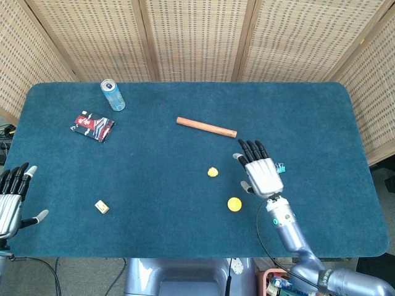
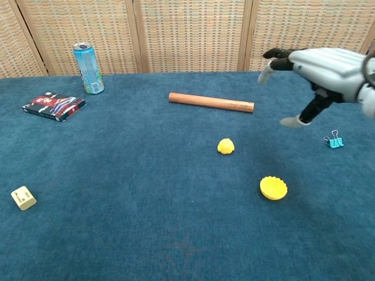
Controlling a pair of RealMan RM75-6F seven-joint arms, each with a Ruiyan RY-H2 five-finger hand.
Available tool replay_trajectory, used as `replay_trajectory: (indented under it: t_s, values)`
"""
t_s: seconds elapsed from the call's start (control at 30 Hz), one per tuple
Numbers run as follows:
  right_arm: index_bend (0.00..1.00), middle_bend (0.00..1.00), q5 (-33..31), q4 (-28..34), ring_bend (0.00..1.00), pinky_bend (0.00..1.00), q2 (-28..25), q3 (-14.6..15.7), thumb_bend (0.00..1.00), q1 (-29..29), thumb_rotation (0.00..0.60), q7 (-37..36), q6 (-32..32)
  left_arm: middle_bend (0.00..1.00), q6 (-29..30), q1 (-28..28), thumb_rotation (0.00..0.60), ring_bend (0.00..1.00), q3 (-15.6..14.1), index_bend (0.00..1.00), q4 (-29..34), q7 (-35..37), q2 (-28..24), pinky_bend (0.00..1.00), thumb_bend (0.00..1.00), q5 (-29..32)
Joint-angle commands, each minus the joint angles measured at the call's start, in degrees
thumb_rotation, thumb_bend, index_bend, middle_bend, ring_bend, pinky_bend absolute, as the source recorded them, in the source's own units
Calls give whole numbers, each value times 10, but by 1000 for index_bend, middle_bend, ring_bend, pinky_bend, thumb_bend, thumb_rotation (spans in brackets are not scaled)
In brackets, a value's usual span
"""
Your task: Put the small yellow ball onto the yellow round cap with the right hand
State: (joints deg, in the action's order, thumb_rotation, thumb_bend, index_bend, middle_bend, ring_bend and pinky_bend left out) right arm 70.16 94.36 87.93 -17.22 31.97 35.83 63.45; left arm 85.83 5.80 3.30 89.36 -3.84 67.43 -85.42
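A wooden rod lies beyond the small yellow ball; a teal binder clip sits to its right. The yellow round cap lies nearer the table edge, apart from the ball. The right hand hovers empty, fingers spread, right of the ball. The left hand hovers spread and empty at the table's left edge.

Bright even light, soft shadows, sharp focus

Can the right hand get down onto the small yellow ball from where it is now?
Probably yes. The right hand is open, holds nothing and is raised to the right of the small yellow ball. Only bare cloth lies between them, and the yellow round cap sits nearer the robot, off that line.
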Motion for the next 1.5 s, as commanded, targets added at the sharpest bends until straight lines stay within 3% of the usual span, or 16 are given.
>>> replay_trajectory:
  t_s: [0.03,0.4,0.67,0.97,1.5]
  values:
    - [268,7,-72,-43,0,41,60,-28,204,59,600,55,-43,0,-2,1,600,0,1,0,-2,4,0,0,106,2]
    - [298,32,-185,-146,0,60,164,-44,206,159,600,130,-86,0,-14,5,600,0,4,0,-11,17,0,0,106,14]
    - [340,69,-249,-212,0,77,203,-49,206,209,600,171,-91,0,-18,6,600,0,6,0,-17,19,1,0,105,18]
    - [400,115,-281,-255,0,98,214,-36,206,223,600,183,-83,0,-13,6,600,0,4,0,-13,16,-1,0,106,11]
    - [422,145,-299,-241,0,100,196,-13,206,218,600,164,-72,0,-5,3,600,0,3,0,-6,12,-3,0,106,7]
